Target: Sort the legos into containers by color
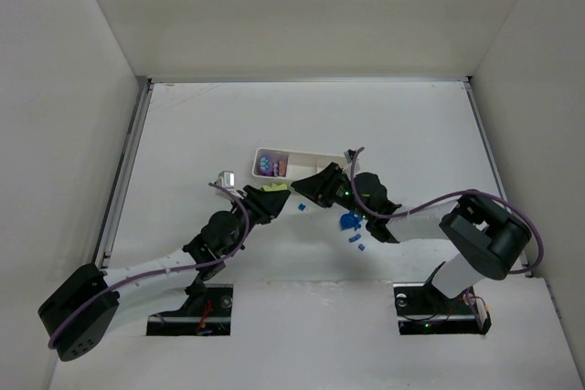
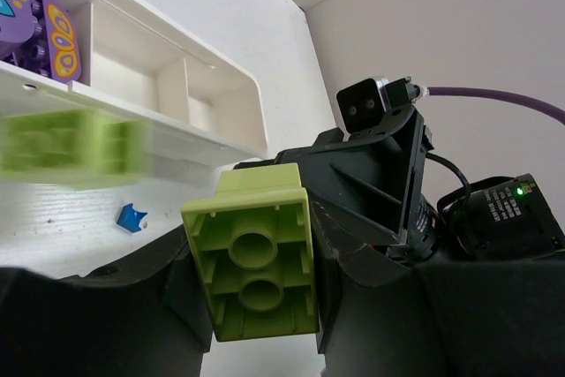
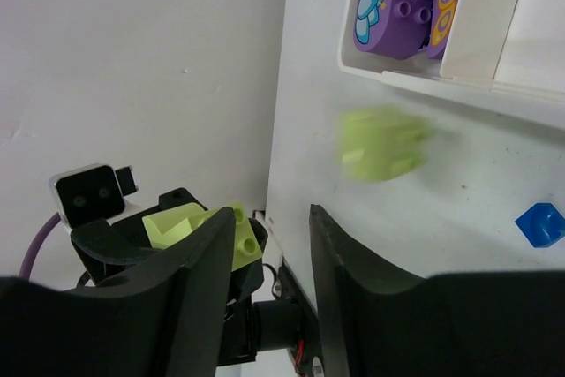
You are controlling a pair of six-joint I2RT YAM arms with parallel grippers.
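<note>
Yellow-green brick (image 2: 253,253) sits pinched in my left tool (image 2: 252,324). Only the wrist views catch a second, blurred green brick (image 3: 384,143) just beside the tray (image 3: 459,77), near the compartment holding the purple brick (image 3: 402,2). My right tool (image 3: 282,280) stands spread.

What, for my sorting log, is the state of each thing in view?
left gripper: shut on yellow-green brick
right gripper: open, holding nothing
tray: two compartments look empty
purple bricks: in the tray's end compartment
second yellow-green brick: blurred, loose outside the tray
blue bricks: loose on the table
</note>
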